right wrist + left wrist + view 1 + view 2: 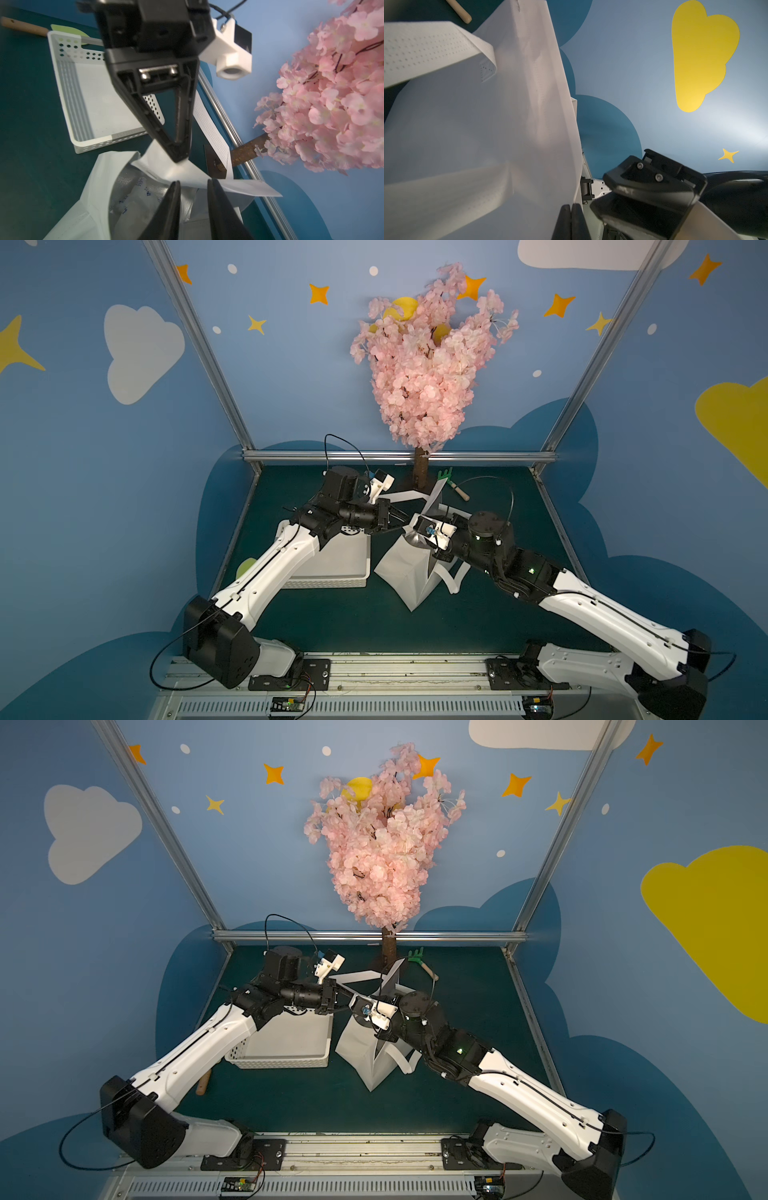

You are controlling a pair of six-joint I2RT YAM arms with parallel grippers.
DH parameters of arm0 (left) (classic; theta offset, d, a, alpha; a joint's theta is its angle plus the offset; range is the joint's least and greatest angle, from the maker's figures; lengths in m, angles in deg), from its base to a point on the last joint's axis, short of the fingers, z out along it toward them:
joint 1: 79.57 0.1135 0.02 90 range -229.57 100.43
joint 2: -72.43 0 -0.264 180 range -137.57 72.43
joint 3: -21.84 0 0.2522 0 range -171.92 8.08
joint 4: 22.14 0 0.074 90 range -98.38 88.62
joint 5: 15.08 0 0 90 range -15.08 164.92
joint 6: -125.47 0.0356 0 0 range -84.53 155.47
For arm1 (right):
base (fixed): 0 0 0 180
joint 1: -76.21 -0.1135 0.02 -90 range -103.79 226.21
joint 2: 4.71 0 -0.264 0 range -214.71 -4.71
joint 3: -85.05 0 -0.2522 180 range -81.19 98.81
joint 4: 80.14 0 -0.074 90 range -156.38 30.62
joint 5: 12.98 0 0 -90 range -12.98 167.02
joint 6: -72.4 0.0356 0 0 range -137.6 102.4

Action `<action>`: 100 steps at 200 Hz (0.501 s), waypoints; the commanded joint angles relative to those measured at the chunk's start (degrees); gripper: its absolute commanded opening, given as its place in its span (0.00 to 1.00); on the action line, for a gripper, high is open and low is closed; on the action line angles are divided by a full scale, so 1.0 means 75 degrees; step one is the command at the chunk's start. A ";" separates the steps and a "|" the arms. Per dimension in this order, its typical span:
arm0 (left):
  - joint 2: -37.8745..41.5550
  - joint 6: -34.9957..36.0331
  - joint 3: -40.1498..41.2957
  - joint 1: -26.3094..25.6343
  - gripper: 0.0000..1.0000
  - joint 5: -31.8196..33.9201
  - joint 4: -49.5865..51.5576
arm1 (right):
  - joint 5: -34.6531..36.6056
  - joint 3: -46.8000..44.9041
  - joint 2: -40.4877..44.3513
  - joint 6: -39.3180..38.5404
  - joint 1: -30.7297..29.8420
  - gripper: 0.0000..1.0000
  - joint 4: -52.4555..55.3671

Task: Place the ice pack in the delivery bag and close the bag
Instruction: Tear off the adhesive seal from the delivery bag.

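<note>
Dark green surface point(353, 626) carries the delivery bag point(405, 572) beside a white perforated basket point(332, 568). I see my left gripper point(178, 159) pinched onto the bag's rim, my right gripper point(193, 180) parted above the mouth, and the ice pack point(133, 203) lying inside on the foil lining point(124, 182).

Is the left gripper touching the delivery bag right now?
Touching. The right wrist view shows the left gripper shut, its tips pinching the white rim of the delivery bag.
</note>
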 commanded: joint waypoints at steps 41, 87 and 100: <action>-0.0049 -0.0151 -0.0191 -0.0006 0.03 -0.0214 -0.0168 | -0.0473 0.0211 -0.0297 -0.0499 -0.0271 0.30 0.0030; -0.0108 -0.0128 -0.0212 -0.0006 0.03 -0.0237 -0.0184 | -0.0230 0.0200 -0.0453 -0.0586 -0.0296 0.30 -0.0141; -0.0117 -0.0117 -0.0225 -0.0003 0.03 -0.0249 -0.0175 | -0.0169 0.0222 -0.0499 -0.0597 -0.0296 0.27 -0.0208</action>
